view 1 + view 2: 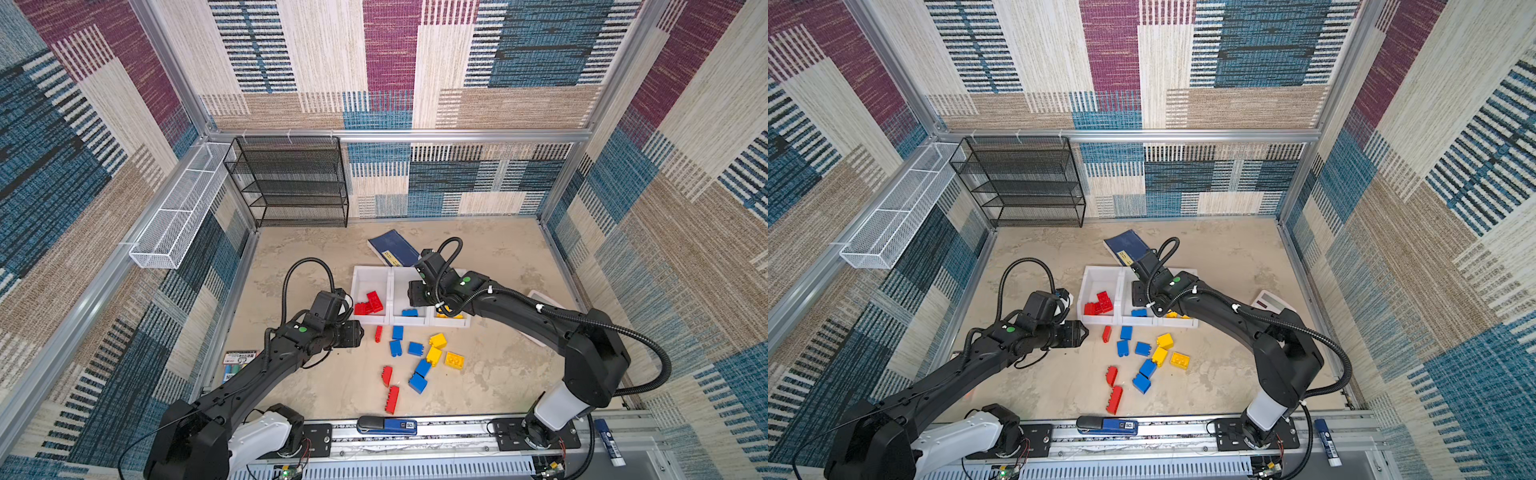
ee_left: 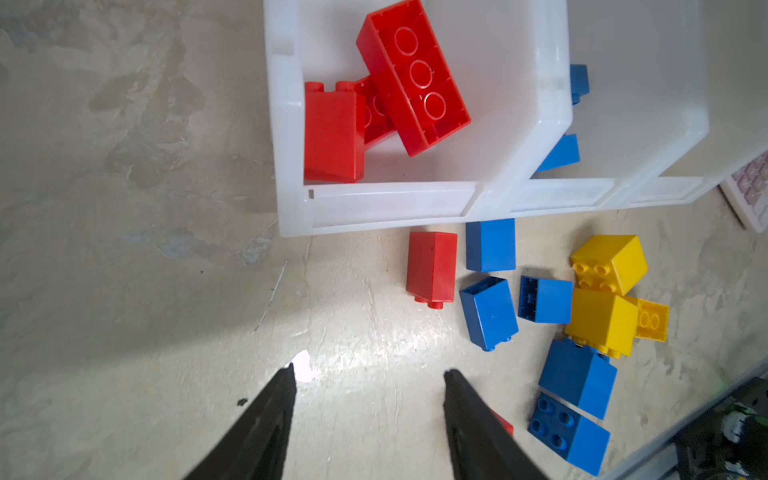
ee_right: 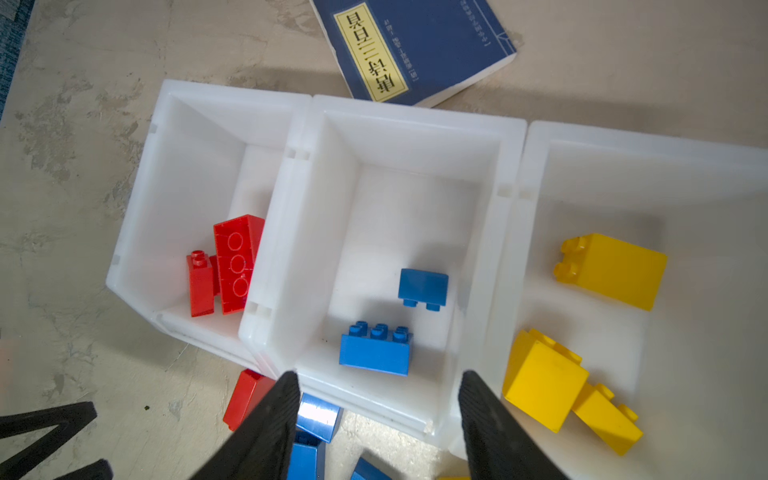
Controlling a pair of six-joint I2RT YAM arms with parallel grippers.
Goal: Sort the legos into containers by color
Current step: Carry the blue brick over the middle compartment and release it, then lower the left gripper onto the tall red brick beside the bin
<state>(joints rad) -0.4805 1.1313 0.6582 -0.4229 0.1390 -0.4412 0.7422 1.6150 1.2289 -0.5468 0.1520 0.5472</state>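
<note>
Legos (image 2: 490,311) nr L fingers (image 2: 266,424), containers (image 3: 415,115) under R fingers (image 3: 270,428); both pairs apart, empty

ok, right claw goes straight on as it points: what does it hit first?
Probably the blue oblong brick in the middle bin, framed by the open right claw. Depth is unclear, so the bin's near wall might come first.

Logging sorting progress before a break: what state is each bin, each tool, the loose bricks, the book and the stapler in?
left bin, holds only red legos.
middle bin, holds two blue legos.
right bin, holds only yellow legos.
loose legos, unsorted, mixed colors, on the table.
left tool, open, empty, over bare table.
right tool, open, empty, above middle bin.
book, closed, lying flat.
stapler, closed.
</note>
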